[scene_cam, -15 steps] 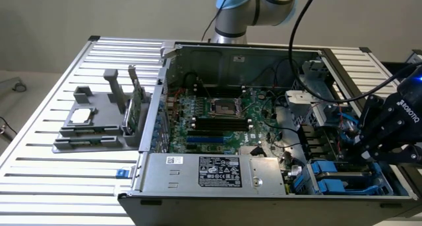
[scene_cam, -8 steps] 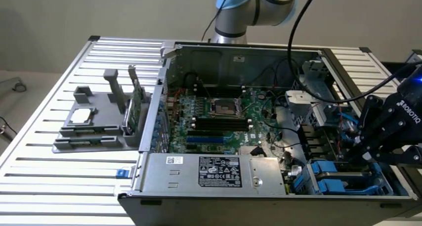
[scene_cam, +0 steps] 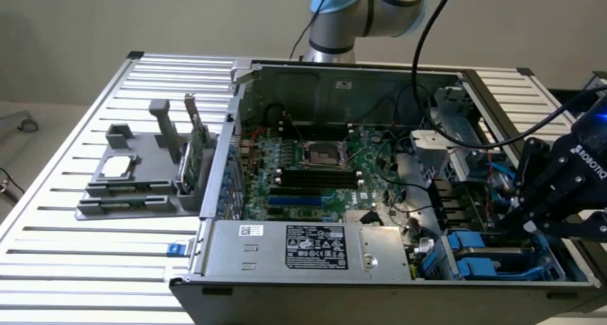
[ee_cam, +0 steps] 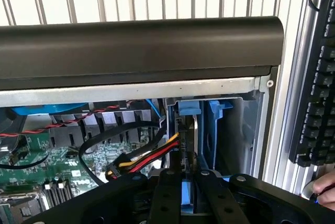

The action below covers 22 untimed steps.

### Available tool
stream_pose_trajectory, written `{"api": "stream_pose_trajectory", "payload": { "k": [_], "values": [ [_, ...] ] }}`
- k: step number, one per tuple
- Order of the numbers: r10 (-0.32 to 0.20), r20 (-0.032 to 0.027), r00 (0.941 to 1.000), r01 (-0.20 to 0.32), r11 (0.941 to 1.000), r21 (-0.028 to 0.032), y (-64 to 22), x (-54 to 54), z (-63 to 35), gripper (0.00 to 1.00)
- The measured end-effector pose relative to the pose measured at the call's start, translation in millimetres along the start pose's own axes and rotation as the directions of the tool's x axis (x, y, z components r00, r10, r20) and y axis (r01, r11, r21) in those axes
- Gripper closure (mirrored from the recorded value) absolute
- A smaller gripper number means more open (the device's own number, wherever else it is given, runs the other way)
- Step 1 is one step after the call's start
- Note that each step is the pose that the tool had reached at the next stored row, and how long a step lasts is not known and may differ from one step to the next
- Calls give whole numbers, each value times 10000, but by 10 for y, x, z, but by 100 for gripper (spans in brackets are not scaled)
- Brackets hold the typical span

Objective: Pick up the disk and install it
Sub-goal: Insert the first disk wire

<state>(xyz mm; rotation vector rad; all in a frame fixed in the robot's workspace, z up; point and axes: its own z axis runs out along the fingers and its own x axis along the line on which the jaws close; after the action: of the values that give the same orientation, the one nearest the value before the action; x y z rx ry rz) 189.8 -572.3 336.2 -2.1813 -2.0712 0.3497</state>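
Observation:
The disk (ee_cam: 187,145) stands on edge inside the computer case, seen edge-on as a thin grey slab with a blue carrier strip. It sits between the blue plastic walls of the drive bay (ee_cam: 214,130) at the case's corner. My gripper (ee_cam: 187,185) is directly over it, its black fingers (ee_cam: 166,192) shut on the disk's near edge. In the exterior view the black gripper (scene_cam: 536,222) hangs over the blue drive bay (scene_cam: 493,261) at the case's right front corner and covers the disk.
Red, yellow and black cables (ee_cam: 141,156) run beside the bay. The case's black wall (ee_cam: 136,46) lies just beyond it. A keyboard (ee_cam: 319,88) and a person's hand (ee_cam: 324,188) are outside the case. A grey tray (scene_cam: 133,190) holds a chip and a green card (scene_cam: 195,161).

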Motion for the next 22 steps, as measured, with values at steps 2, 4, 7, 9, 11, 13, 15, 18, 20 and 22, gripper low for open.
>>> {"api": "stream_pose_trajectory", "payload": {
  "k": [2,4,7,9,11,13,15,18,20,22],
  "values": [
    [-95,22,10000,95,10000,-8,-7,0,3,84],
    [-143,35,9999,143,9999,-13,-18,1,4,84],
    [-166,40,9999,166,9999,-15,-22,7,5,84],
    [-168,41,9999,168,9999,-15,-23,17,5,84],
    [-168,39,9999,168,9999,-15,-23,33,4,84],
    [-168,40,9999,168,9999,-15,-24,44,3,84],
    [-168,41,9999,168,9999,-15,-22,46,1,84],
    [-157,38,9999,157,9999,-13,-16,42,3,84],
    [-143,35,9999,143,9999,-13,-15,41,6,84],
    [-118,30,9999,118,9999,-11,-14,41,8,84]
  ]
}}
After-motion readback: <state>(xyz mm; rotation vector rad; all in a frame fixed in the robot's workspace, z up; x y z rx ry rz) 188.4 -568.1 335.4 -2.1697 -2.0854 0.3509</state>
